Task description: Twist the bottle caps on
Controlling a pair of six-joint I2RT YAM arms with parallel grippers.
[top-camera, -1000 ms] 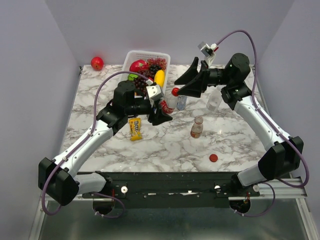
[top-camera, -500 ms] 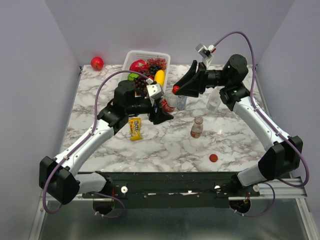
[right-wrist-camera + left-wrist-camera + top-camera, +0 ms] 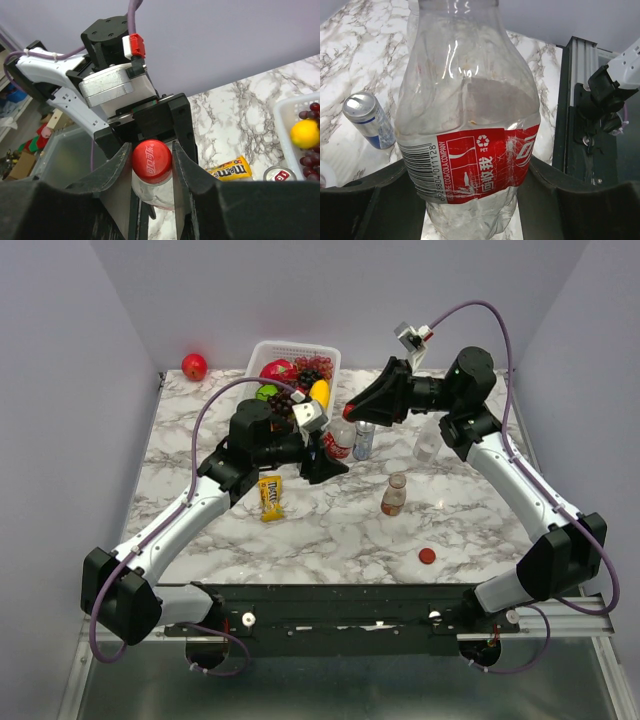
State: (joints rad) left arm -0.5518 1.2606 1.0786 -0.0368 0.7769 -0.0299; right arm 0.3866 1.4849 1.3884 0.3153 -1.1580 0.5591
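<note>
The red cap (image 3: 151, 161) sits on top of the red-labelled Coke bottle (image 3: 470, 150), which is at 5 o'clock of the fruit basket (image 3: 290, 344). The right gripper (image 3: 151, 152) is pinched onto the cap, and the left gripper (image 3: 470, 205) is clamped round the bottle's body. There's a soda can (image 3: 364, 440) at the bottle's 3 o'clock and a loose cap (image 3: 427, 556) off at 5.

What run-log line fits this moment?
left jaws: shut on red-label bottle | right jaws: shut on red cap atop it | spare cap: on table
</note>
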